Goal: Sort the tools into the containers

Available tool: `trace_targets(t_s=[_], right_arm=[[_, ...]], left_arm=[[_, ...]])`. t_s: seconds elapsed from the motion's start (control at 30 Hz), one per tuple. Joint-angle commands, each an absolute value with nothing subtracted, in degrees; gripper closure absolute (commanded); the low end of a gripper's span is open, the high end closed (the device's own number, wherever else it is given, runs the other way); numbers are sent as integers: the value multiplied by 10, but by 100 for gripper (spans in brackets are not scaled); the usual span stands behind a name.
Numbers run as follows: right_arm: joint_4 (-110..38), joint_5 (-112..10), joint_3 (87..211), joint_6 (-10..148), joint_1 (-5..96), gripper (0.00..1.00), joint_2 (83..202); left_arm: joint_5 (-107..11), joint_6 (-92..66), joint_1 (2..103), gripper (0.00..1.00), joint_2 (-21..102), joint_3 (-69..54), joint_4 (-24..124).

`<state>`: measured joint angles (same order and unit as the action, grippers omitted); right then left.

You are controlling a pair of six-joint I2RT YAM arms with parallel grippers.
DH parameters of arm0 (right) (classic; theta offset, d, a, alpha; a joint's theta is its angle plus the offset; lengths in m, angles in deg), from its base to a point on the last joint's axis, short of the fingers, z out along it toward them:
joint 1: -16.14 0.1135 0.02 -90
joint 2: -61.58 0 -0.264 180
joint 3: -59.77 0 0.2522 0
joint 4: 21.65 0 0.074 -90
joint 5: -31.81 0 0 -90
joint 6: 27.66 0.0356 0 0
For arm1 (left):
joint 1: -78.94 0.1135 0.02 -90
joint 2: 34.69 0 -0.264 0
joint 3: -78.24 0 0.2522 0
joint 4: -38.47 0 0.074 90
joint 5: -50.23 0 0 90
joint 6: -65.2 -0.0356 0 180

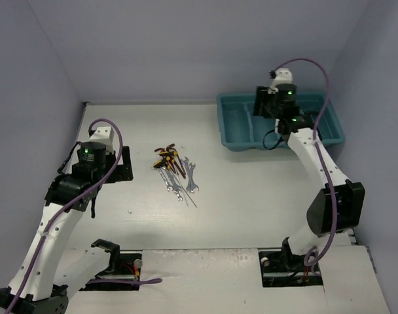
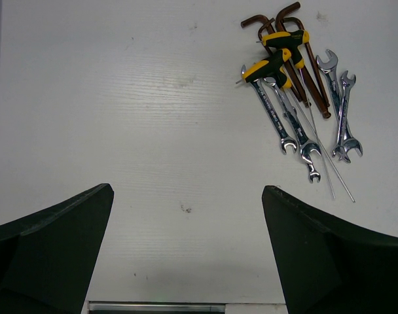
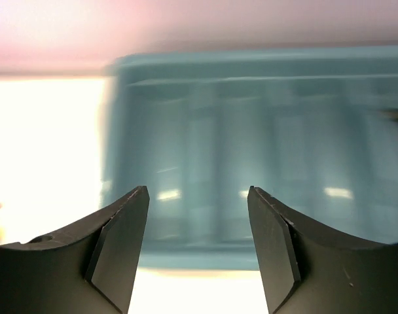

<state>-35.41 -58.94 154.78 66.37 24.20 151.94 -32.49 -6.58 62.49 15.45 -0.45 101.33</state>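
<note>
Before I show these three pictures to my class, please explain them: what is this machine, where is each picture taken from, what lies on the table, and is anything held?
This is a robot: a left arm and a right arm bolted to a table, each ending in a two-finger gripper. The wide picture looks down from above; the other two come from cameras on the wrists. Silver wrenches and reddish hex keys lie heaped on the table. The left gripper is open and empty. The right gripper hangs open over the teal tray, holding nothing.
</note>
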Motion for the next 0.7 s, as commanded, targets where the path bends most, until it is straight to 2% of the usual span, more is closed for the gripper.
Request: trace_targets(t_s=[0.0, 0.1, 0.3, 0.67], right_arm=[[-341, -575, 1546, 703, 383, 42, 1547], [-342, -602, 1563, 718, 479, 44, 1603], [-338, -621, 1609, 801, 569, 50, 1722], [-322, -647, 1692, 835, 631, 58, 1856]], left_arm=[[-310, -69, 626, 5, 161, -27, 993], [-313, -64, 626, 4, 161, -28, 993], [-321, -50, 627, 5, 154, -22, 994], [-326, -37, 628, 5, 145, -11, 1003]])
